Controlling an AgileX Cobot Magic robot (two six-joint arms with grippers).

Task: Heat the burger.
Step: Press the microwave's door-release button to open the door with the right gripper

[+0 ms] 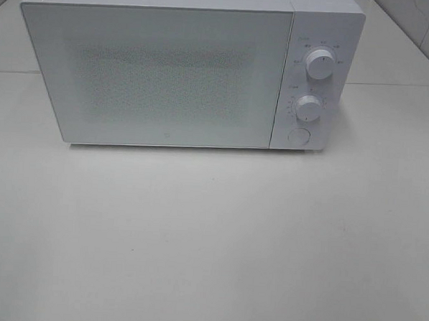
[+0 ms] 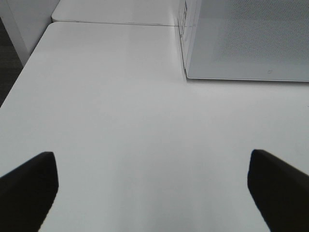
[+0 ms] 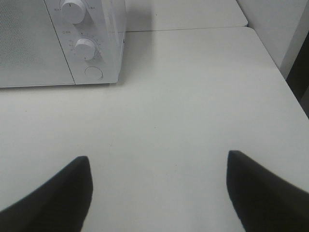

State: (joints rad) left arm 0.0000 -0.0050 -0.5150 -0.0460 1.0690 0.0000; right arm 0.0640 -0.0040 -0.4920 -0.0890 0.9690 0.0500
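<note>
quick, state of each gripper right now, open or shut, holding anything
Left gripper: open, holding nothing, over the smooth white tabletop.
Right gripper: open, holding nothing, over the same tabletop.

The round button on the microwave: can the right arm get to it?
Probably yes. The right gripper is open and holds nothing, the round button on the microwave faces it, and only bare table lies between them.
</note>
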